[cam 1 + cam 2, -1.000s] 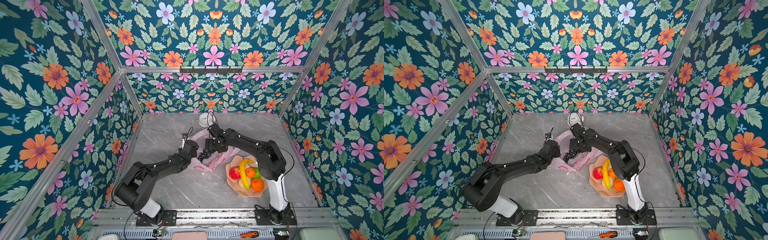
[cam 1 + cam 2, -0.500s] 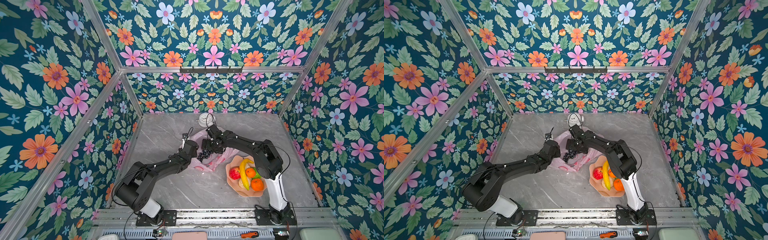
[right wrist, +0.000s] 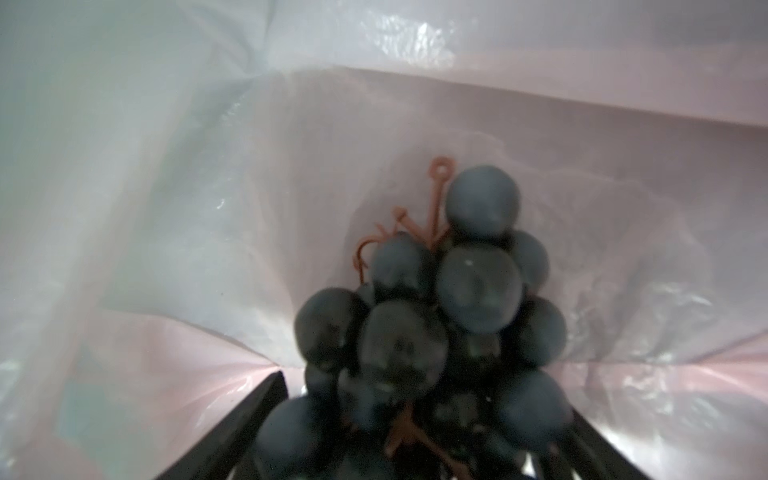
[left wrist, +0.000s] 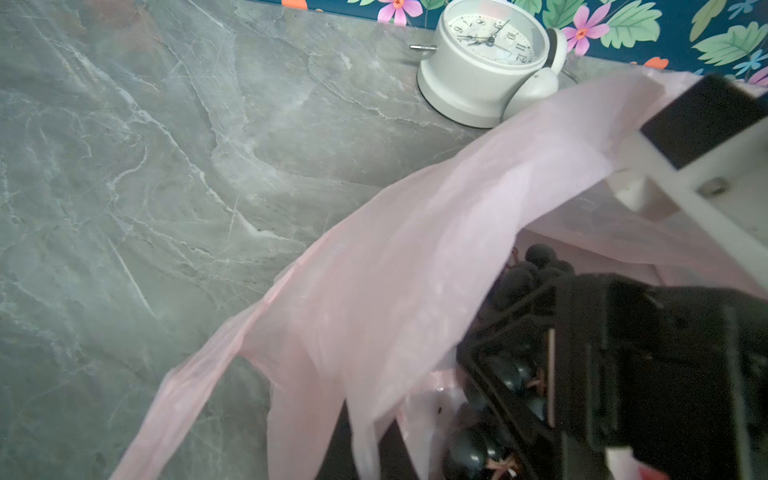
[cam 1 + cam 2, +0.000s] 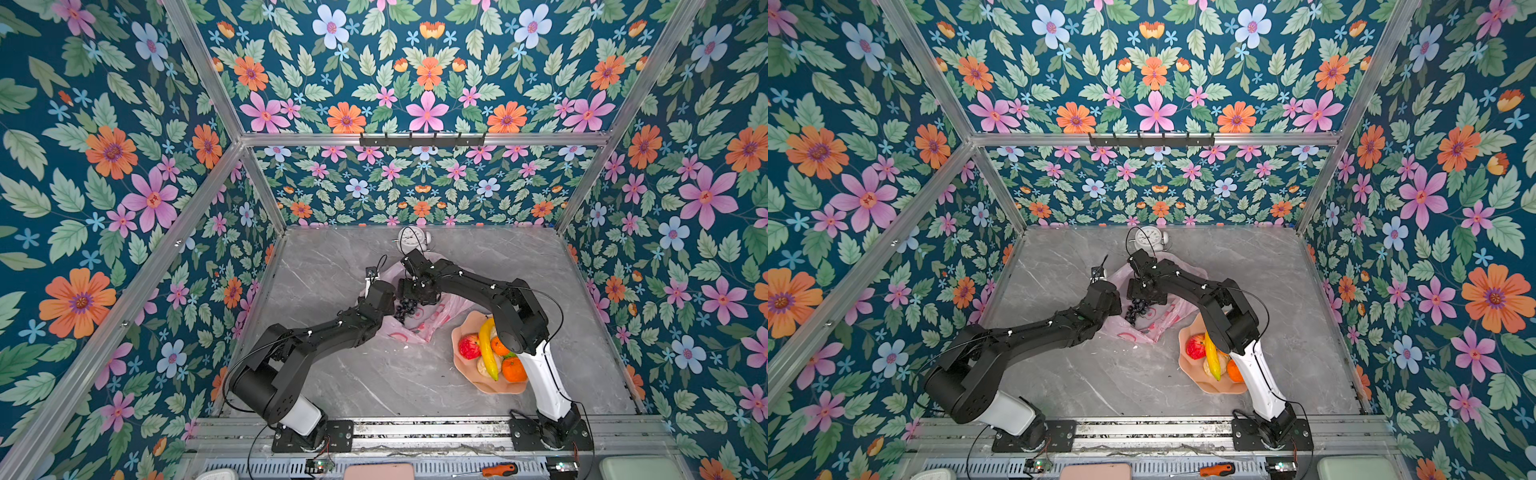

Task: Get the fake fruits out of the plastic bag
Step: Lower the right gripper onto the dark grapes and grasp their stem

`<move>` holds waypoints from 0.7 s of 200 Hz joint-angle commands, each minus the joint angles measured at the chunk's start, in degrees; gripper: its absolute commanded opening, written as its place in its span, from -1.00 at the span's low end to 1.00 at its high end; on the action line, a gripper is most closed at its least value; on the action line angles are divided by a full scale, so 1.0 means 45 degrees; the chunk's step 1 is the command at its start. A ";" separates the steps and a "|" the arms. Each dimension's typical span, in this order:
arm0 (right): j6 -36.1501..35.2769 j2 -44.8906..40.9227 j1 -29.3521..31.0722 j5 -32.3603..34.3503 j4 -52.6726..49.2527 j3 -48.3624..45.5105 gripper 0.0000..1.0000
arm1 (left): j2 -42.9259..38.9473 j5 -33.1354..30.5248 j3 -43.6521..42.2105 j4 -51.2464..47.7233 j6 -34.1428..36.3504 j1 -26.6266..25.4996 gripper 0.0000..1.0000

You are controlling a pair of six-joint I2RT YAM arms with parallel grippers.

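Inside the bag (image 5: 432,318), pinched open by the shut left end effector (image 5: 385,296), right end effector (image 5: 415,293) stands wide around the grapes (image 3: 478,286), grip unclear; I'd close softly, lift slowly.

i see the bag (image 5: 432,320) as pale translucent pink with red-pink print, mid-frame in both top views. the grapes (image 3: 457,311) are dusky blue-black on a reddish-brown stem. right of centre and lower, the peach dish (image 5: 494,388) shows a yellow banana (image 5: 487,349), a red apple (image 5: 468,345) and bright oranges (image 5: 513,369). the table (image 5: 332,266) is grey marble with white veins. the walls (image 5: 124,166) are dark teal with pink, orange and pale blue flowers among green leaves. the clock (image 4: 478,62) is white.
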 commanded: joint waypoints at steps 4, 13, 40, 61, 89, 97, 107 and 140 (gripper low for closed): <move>-0.0066 0.0219 0.0005 0.0509 -0.0616 0.0175 0.58 | -0.0115 0.0006 -0.0040 0.0285 0.0161 -0.0001 -0.83; -0.0095 0.0249 -0.0004 0.0643 -0.0610 0.0220 0.51 | -0.0118 -0.0001 -0.0050 0.0285 0.0169 -0.0021 -0.83; -0.0177 0.0222 -0.0006 0.0875 -0.0468 0.0259 0.36 | -0.0200 0.0021 -0.0104 0.0324 0.0174 -0.0033 -0.83; -0.0260 0.0146 0.0004 0.0822 -0.0322 0.0272 0.26 | -0.0237 -0.0056 -0.0117 0.0344 0.0194 -0.0040 -0.83; -0.0312 -0.0079 -0.0002 0.0607 0.0015 0.0100 0.19 | -0.0267 -0.0072 -0.0137 0.0355 0.0213 -0.0023 -0.82; -0.0339 -0.0186 -0.0011 0.0582 0.0117 0.0028 0.17 | -0.0273 -0.0087 -0.0127 0.0357 0.0213 -0.0035 -0.83; -0.0430 -0.0306 0.0006 0.0553 0.0272 -0.0090 0.16 | -0.0267 -0.0097 -0.0115 0.0359 0.0218 -0.0023 -0.83; -0.0579 -0.0775 0.0005 0.0602 0.0728 -0.0568 0.14 | -0.0231 -0.0153 -0.0148 0.0364 0.0182 -0.0038 -0.82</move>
